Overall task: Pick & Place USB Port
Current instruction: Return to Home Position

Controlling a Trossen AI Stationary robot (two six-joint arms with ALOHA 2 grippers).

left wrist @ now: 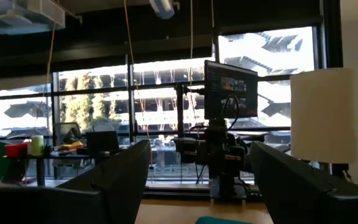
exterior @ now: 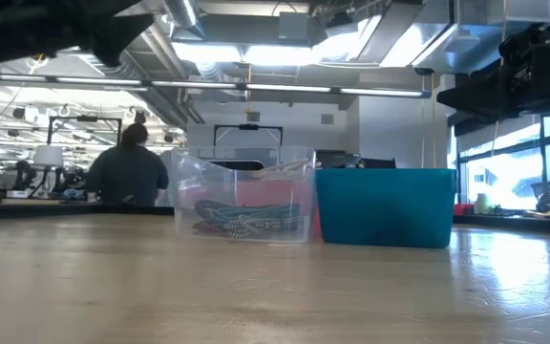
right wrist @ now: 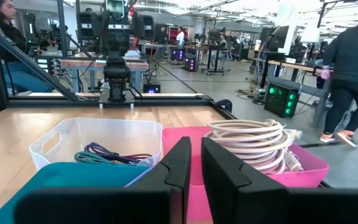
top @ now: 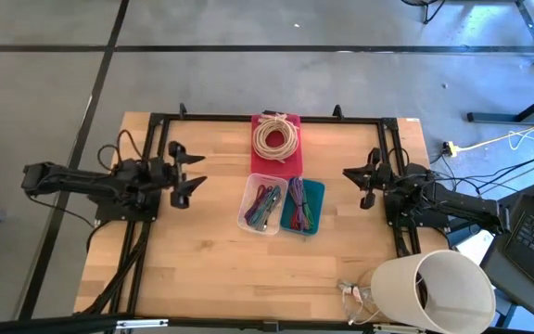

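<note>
Landmark: we place everything by the pink bin (top: 292, 165), which sits mid-table near the upper edge of the wooden table (top: 202, 269) in the high view.
Pink bin contents: we see a cream cable (top: 275, 137) wound into a thick coil, filling most of the bin.
Clear bin (top: 245, 209): it sits against the pink bin's lower edge in the high view, on the left arm's side. Loose coloured cables (top: 263, 206) lie inside it.
Blue bin (top: 315, 190): it also sits against the pink bin's lower edge, on the right arm's side, just beside the clear bin. More coloured charger cables (top: 300, 209) lie inside it.
Left gripper (top: 193, 173): it is well to the left of the pink bin and points toward it. We see its fingers spread wide with nothing between them.
Right gripper (top: 349, 173): it is well to the right of the pink bin and points toward it. Its fingers are drawn together to a thin slit and hold nothing.
Room: in the low view, a person (exterior: 127, 172) sits with their back to us, behind the bins.
</note>
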